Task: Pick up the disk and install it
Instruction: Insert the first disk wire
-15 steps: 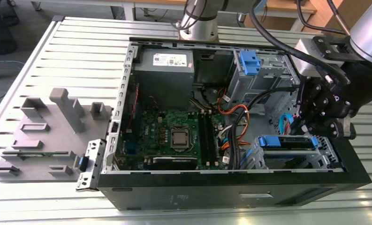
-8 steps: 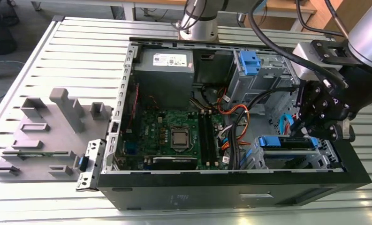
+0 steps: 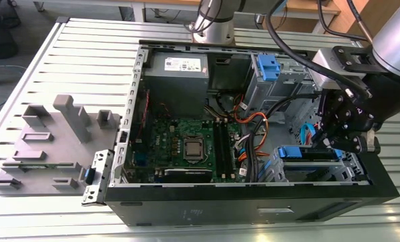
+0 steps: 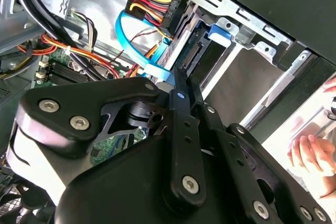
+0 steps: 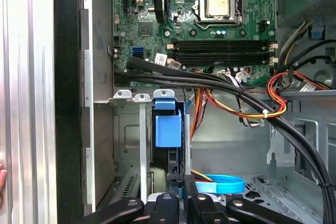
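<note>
- The flat metal disk [image 5: 168, 129] with blue plastic rails is lodged edgewise in the grey metal drive bay [image 5: 131, 145].
- The black hand [image 4: 179, 85] is held at it; its fingers are nearly shut.
- Installation is judged underway; straight alignment is called for.

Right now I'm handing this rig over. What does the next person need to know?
Gripper: low inside the open PC case, directly over the lower drive bay on the exterior view's right. Its fingers are nearly shut.
Disk: on edge in that bay's slot, blue end toward the motherboard.
Done: disk is off the table and in the bay.
Left: full seating doesn't show, so treat the install as unconfirmed.
Note: a person's hand is close beside the case.
</note>
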Available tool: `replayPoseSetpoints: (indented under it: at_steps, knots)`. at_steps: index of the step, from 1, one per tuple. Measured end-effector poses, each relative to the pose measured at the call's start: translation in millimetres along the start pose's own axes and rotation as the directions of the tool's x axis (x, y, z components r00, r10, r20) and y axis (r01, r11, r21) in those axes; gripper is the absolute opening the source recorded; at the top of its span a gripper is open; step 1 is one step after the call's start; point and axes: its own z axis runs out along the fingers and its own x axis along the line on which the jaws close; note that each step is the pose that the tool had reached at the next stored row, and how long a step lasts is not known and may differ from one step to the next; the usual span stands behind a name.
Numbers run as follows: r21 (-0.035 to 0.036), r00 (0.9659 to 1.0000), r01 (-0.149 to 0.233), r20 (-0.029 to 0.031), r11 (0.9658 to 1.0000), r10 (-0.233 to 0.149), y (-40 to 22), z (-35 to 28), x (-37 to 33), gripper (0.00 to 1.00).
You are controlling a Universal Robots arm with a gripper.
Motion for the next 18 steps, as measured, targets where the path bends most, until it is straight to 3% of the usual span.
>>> replayPoseSetpoints:
  at_steps: [6, 18]
  knots:
    - [0.0013, 1.0000, 0.000, 0.0002, 1.0000, 0.000, 0.7, 4.1, 0.2, 0.16]
    - [0.0034, 1.0000, 0.000, 0.0002, 1.0000, 0.000, 1.9, 5.4, 0.5, 0.16]
